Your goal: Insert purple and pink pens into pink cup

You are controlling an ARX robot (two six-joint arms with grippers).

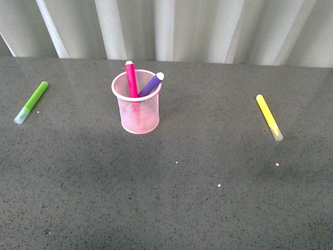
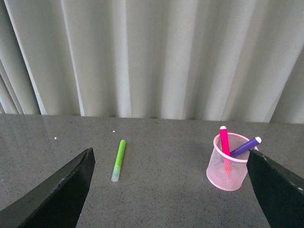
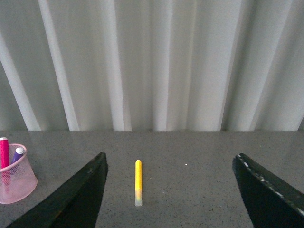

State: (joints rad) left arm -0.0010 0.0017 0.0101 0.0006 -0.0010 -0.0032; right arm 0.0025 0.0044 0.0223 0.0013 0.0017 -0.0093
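Pink wire-mesh cup [image 1: 137, 104] with solid pink rim stands upright on the grey speckled desk [image 1: 171, 198], left of centre in front view. Both task pens already inside: magenta-pink marker [image 1: 131, 79] near vertical, purple marker [image 1: 151, 84] leaning toward the robot's right against the rim, pale caps up, both sticking out above the rim.

Judgement: insertion step looks finished; nothing left to place. Next move likely just calls for keeping the arms clear of the cup, no further grasp needed.

Left end effector [image 2: 171, 190]: dark fingers [image 2: 61, 190] spread wide, nothing between them, touching nothing. It hangs above the desk looking at the cup and the lime-green marker [image 2: 118, 160].

Right end effector [image 3: 168, 190]: fingers [image 3: 266, 190] likewise wide apart, empty, touching nothing, facing the yellow marker [image 3: 138, 182], with the cup at the frame edge.

Neither arm shows in front view. Green marker lies flat well left of the cup, yellow marker flat well right; both are non-task and should stay put. White pleated curtain [image 1: 208, 26] behind the desk.
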